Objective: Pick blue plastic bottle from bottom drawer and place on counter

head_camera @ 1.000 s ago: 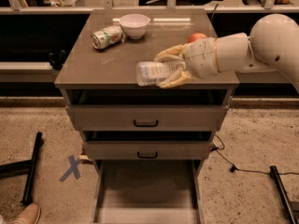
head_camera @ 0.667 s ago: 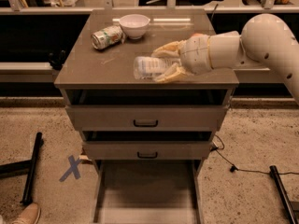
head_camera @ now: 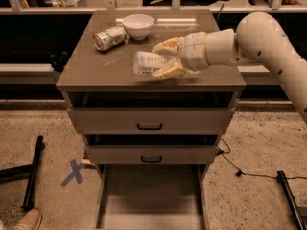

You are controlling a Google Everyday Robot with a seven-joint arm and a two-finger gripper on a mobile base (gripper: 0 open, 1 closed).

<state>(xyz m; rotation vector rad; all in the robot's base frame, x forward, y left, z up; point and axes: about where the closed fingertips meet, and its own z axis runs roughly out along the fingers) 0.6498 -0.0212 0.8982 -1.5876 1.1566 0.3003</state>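
The blue plastic bottle [head_camera: 145,63] is clear and ribbed. It lies sideways between the two tan fingers of my gripper [head_camera: 159,60], over the middle front of the counter [head_camera: 96,71]. The gripper is shut on the bottle, reaching in from the right on the white arm [head_camera: 259,37]. I cannot tell whether the bottle touches the counter top. The bottom drawer [head_camera: 151,195] is pulled open below, and its floor shows bare.
A dented green-and-white can [head_camera: 110,37] lies on its side at the counter's back left, next to a white bowl [head_camera: 138,26]. Two upper drawers with black handles [head_camera: 149,126] are partly open. Black stand legs [head_camera: 31,171] and a blue tape cross [head_camera: 73,172] are on the floor.
The gripper has carried the bottle leftward and slightly toward the back of the counter top. The drawers, can and bowl have not moved.
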